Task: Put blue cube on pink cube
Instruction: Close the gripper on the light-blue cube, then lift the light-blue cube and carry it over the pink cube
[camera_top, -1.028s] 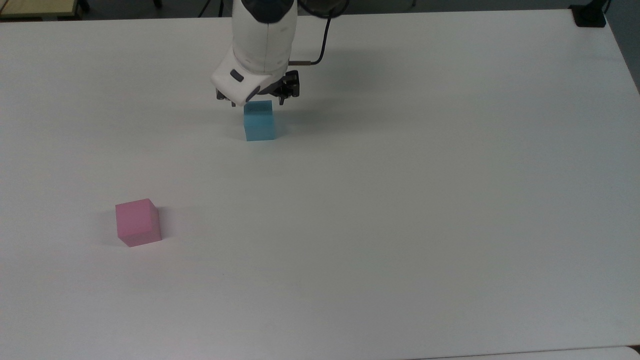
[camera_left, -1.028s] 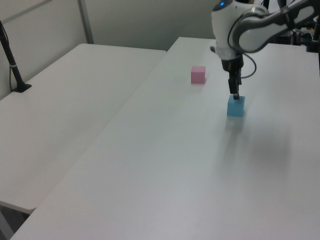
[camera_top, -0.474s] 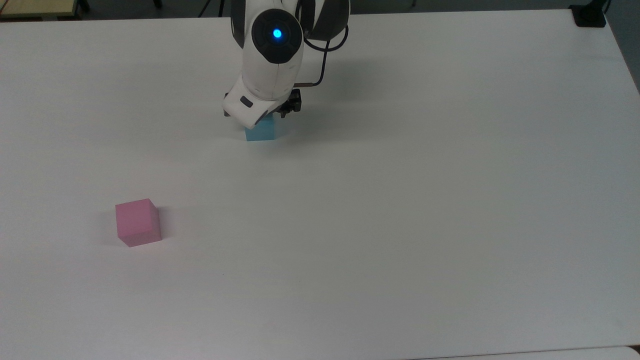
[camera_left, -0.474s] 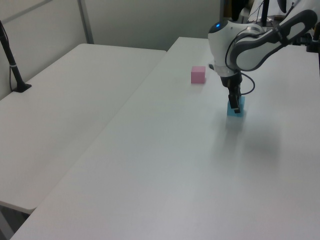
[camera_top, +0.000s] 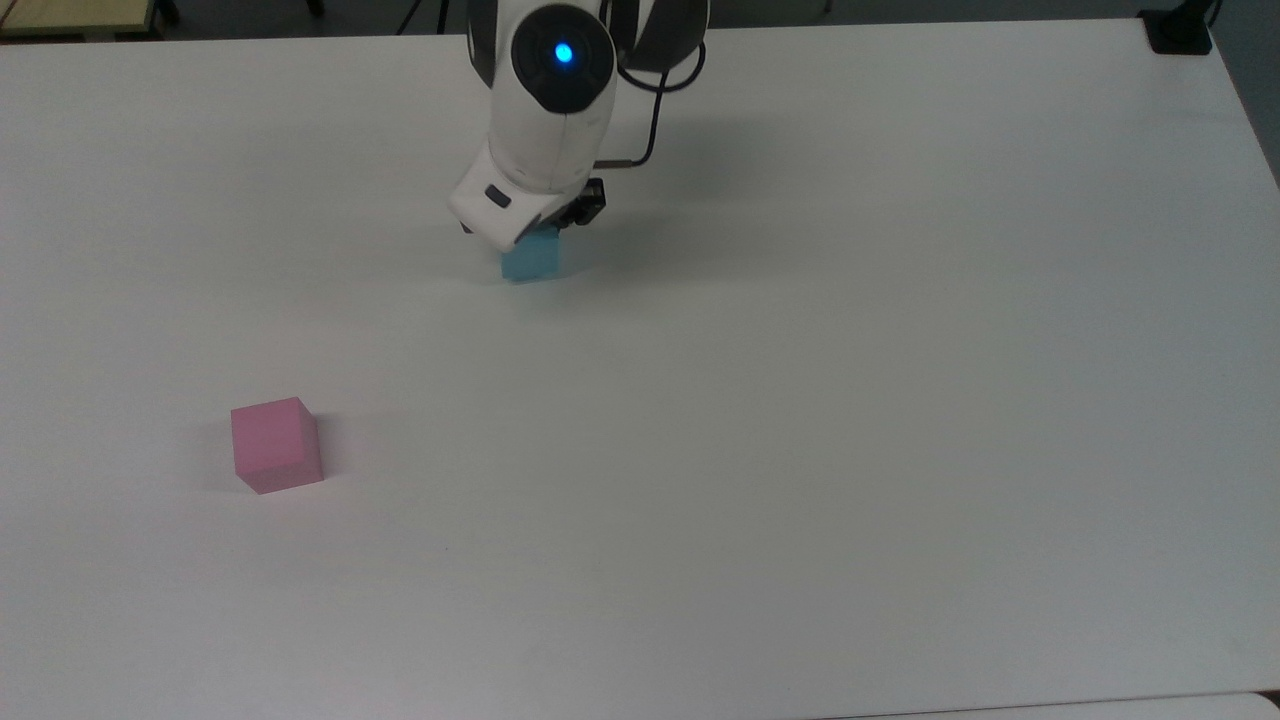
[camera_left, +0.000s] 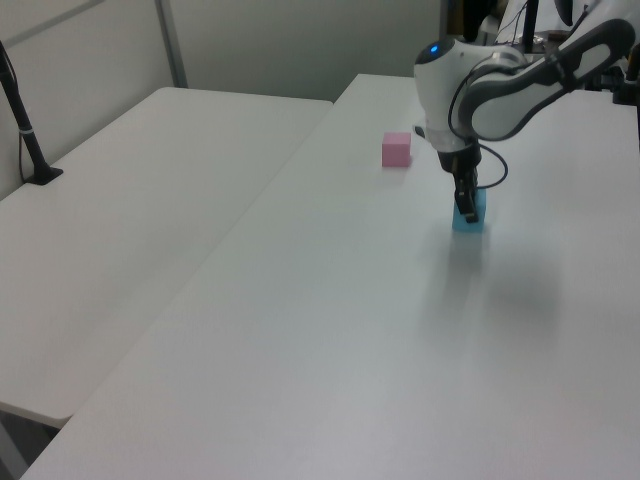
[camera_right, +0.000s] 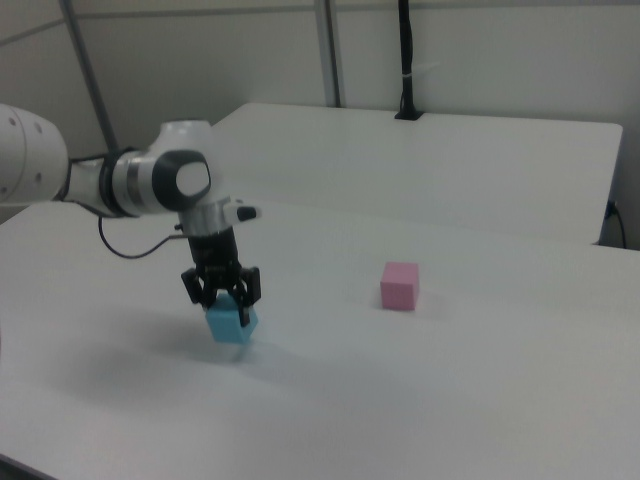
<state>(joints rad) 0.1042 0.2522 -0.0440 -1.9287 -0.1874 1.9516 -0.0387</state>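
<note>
Gripper (camera_right: 222, 292) first: mine is down over the blue cube (camera_right: 232, 322), a finger on either side of its upper half, and the right view shows them clamped on it. I came at it straight from above because the faces are flat and plain, so a pinch across two opposite sides is the surest hold. In the right view the cube looks a little tilted and just clear of the table (camera_right: 420, 400), a soft shadow beneath it, so I judge the lift has begun; I cannot be certain it is fully off the surface. In the top view my wrist housing covers most of the cube's top, leaving only the lower front of it (camera_top: 531, 262) showing.

Farther off, well apart from me, the pink cube (camera_top: 276, 444) sits flat on the table with open surface all round it, toward the top view's lower left. That free space suits me: nothing stands between the two cubes, so the carry can be a plain raise, cross and lower. My worry is the tilt; if the blue cube hangs crooked it may land on an edge and slide off.
</note>
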